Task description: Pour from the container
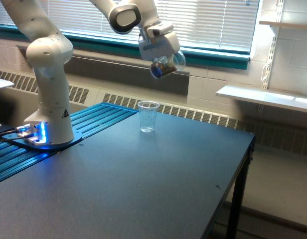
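A dark, matte table [158,184] fills most of the view, with slatted blinds and a teal sill behind it, a radiator grille along the wall and a white shelf at the exterior view's right. The arm's base stands on a blue ribbed plate at the table's far corner, on the exterior view's left.

A narrow clear cup [148,116] stands upright on the table near the back edge; it looks empty, though I cannot be sure. I'll place the rest by it. The gripper [160,56] hangs well above the cup and slightly to the exterior view's right, closed around the container [166,64]. The container is tipped hard over, close to lying on its side, with dark pieces showing through its wall. Which end is its mouth I cannot tell. Nothing is seen falling.

The container is likely thin plastic: light, smooth and easily crushed, so a firm squeeze could buckle it and a loose one could let it slip as it tilts. Across the body, where the jaws sit now, seems the sensible hold. The load is probably loose and may shift in a rush.

The cup below is narrow and probably light, so a stray hit could topple it on the smooth tabletop.
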`<act>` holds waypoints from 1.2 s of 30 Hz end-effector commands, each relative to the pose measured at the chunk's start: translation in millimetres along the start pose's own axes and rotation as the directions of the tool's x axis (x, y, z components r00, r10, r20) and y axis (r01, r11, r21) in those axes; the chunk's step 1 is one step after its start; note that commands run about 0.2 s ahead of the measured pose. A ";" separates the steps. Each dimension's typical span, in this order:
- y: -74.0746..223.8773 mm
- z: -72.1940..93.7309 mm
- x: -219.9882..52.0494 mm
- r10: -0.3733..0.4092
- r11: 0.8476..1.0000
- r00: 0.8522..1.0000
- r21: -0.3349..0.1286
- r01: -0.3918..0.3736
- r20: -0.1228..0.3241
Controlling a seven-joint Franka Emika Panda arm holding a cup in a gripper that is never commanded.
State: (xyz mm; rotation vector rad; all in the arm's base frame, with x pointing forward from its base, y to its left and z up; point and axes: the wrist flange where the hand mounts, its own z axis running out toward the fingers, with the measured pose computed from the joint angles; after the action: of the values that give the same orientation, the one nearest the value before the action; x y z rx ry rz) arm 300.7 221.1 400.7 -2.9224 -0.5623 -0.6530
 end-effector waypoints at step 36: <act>15.7 3.7 -55.0 -0.034 0.999 0.996 -0.009 0.035 0.084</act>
State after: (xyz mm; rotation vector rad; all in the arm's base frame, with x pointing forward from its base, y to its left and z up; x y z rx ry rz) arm 268.1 198.8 380.0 -2.9590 -0.6374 -0.5584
